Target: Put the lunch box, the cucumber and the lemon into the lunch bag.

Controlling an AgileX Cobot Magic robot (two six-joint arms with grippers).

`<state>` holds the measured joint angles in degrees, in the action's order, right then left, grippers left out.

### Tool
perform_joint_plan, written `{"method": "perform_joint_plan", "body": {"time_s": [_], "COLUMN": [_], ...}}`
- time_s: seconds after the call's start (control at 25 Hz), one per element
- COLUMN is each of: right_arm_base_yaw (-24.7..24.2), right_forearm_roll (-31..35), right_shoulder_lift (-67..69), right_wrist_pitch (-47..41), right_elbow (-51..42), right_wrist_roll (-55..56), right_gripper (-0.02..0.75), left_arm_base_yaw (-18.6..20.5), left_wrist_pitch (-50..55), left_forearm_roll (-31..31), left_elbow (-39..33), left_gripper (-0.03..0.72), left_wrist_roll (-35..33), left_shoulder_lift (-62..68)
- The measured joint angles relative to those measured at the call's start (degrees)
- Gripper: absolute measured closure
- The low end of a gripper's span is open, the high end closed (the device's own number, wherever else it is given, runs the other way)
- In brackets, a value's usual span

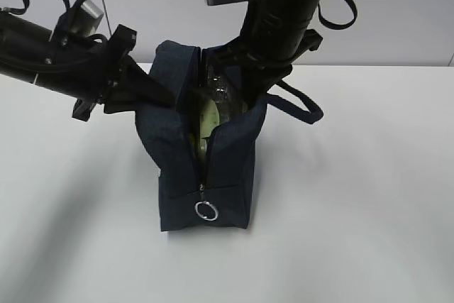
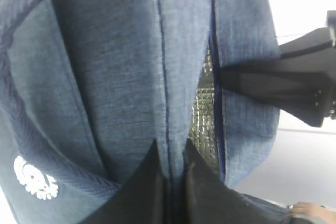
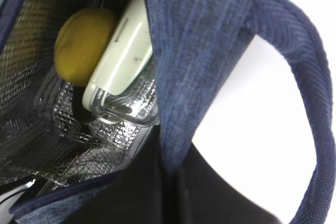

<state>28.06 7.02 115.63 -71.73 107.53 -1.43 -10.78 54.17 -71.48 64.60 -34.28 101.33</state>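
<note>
- The boxy dark navy fabric lunch bag [image 1: 206, 175] stands upright on the white table [image 1: 355, 211], its top zipper undone, so the mouth gapes for loading.
- Each arm grips one lip of that mouth, apparently to hold it spread apart.
- The left claw [image 2: 170, 169] is pinched tight on the bag's fabric wall at a seam; the silver lining shows just to its right.
- The right claw [image 3: 168, 182] is likewise closed down on the opposite wall (a padded loop handle [image 3: 310, 103] hangs outside it).
- Inside, beyond the right claw, the clear rectangular lunch box with pale sage-green lid [image 3: 123, 61] stands on edge against the wall.
- The small yellow lemon [image 3: 84, 43] is tucked against the box's lid, further in.
- I cannot see the cucumber in any view, so whether it is in the bag I cannot tell.
</note>
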Motion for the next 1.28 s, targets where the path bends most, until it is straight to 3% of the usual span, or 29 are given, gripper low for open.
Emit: {"method": "perform_joint_plan", "body": {"time_s": [0.28,0.6,1.28], "right_arm_base_yaw": [-0.04,-0.13,-2.57], "right_forearm_roll": [-6.33,-9.64,-6.59], "right_shoulder_lift": [0.0,0.0,2.61], "right_wrist_pitch": [-0.62,-0.73,-0.19], "right_elbow": [1.02,1.02,1.28], "right_wrist_roll": [1.43,2.8,3.28], "right_gripper": [0.737,0.738,0.738], "left_arm_base_yaw": [-4.91,-6.18,-6.79], "left_wrist_pitch": [-1.55,-2.35,-4.61], "left_forearm_roll": [-3.66,-5.35,-7.52], "left_elbow": [2.87,7.38,7.38], "left_gripper": [0.688,0.688,0.688], "left_wrist_roll": [-0.19,-0.19,-0.32], "left_shoulder_lift": [4.31,8.71,9.05]}}
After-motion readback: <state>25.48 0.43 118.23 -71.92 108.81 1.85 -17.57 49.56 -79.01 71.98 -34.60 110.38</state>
